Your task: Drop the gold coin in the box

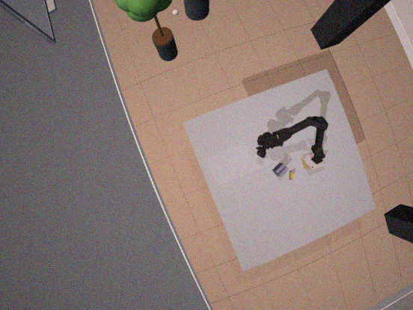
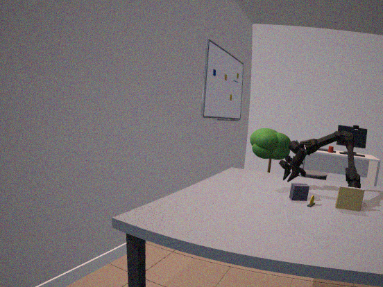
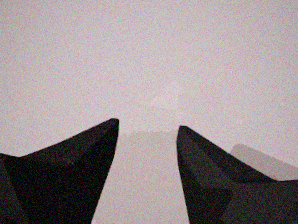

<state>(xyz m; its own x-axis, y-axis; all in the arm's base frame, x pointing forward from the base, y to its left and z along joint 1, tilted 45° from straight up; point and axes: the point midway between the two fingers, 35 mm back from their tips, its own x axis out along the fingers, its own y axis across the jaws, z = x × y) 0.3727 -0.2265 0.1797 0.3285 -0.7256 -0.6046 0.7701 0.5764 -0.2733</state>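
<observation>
Pale and broad, the desk runs under the whole set-up, with a tiled floor round it and, in the exterior view, a potted tree behind. Going left to right in the overhead view, the gripper comes first, up in the air, its fingers parted part-way with nothing between them. Next is the grey box, at about four o'clock from the gripper — a dark slot line shows on its lid. Just beside it, at four o'clock again, the gold coin stands upright in its green holder; farthest right is the arm's base. I judge the step in hand to be the approach, with the grasp not yet made. What comes next should be a swing towards four o'clock, past the box — then lining the fingers up across the coin's faces before lowering.
</observation>
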